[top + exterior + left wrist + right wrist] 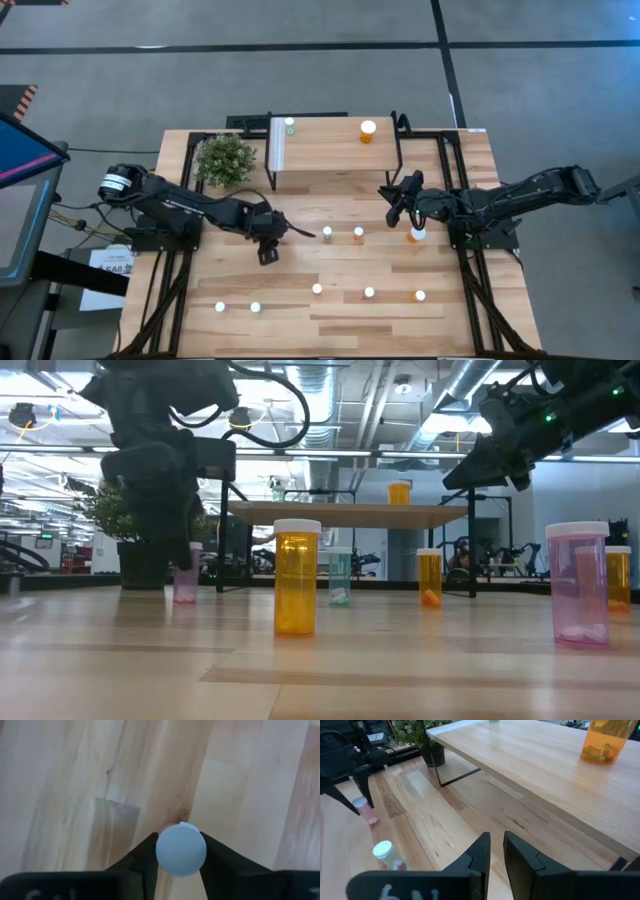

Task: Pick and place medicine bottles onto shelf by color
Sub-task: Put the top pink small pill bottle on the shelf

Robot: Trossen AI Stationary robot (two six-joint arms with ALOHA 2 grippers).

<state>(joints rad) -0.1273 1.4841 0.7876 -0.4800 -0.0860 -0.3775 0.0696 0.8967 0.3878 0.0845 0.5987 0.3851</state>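
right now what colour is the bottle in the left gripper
Pink with a white cap, clearest in the low view: bottle, left gripper.

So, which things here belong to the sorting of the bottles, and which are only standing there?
Belonging to the job:
the shelf, with a green bottle and an orange bottle on it; the pink bottle in the left hand; the loose bottles on the tabletop; the right hand, near the shelf.

Only standing there:
the potted plant beside the shelf.
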